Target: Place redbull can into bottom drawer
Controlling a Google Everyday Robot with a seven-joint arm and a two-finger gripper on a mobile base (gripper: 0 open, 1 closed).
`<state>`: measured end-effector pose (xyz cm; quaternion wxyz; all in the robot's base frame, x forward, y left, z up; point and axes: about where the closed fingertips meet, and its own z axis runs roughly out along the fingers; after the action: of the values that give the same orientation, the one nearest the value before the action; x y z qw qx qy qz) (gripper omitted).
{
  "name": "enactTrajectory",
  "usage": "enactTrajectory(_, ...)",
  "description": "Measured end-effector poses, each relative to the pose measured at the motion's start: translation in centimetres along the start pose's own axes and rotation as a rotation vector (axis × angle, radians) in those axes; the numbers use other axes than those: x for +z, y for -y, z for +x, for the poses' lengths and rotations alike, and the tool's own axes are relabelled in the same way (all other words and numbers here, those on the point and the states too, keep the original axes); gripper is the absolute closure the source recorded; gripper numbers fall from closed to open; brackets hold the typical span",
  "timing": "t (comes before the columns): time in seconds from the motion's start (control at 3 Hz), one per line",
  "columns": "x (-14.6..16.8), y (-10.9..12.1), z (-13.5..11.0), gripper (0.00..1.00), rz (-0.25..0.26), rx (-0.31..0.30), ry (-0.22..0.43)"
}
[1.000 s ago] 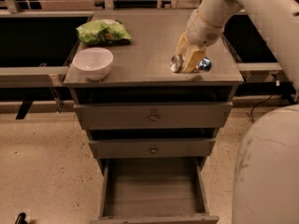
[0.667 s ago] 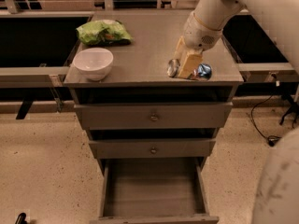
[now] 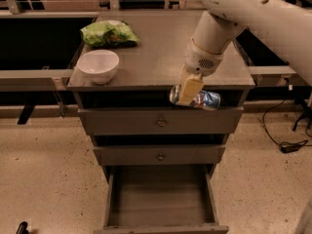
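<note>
The redbull can (image 3: 204, 99) is blue and silver and lies sideways in my gripper (image 3: 188, 92), its shiny end pointing left. The gripper hangs from the white arm and is shut on the can. It holds the can in the air past the front edge of the cabinet top, level with the top drawer's upper edge. The bottom drawer (image 3: 161, 199) is pulled open below, with a bare wooden floor. The can is above the drawer's back right part.
A white bowl (image 3: 98, 65) and a green crinkly bag (image 3: 109, 33) sit on the left of the cabinet top (image 3: 156, 52). Two shut drawers with round knobs (image 3: 161, 123) lie between the can and the open drawer. A cable lies on the floor at right.
My gripper has lifted the can off the cabinet top and carried it forward, over the front edge. The bowl and the bag have not moved.
</note>
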<state>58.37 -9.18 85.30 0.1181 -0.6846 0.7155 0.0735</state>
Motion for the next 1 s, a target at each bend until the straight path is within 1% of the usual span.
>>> enactTrajectory(0.33,0.0,0.0,0.0,1.0,0.0,0.0,0.0)
enactTrajectory(0.67,2.4,0.0,1.4,1.0,0.024,0.028,0.024)
enactTrajectory(1.0,8.3,-1.9,4.8,1.0,0.035,0.133,0.039)
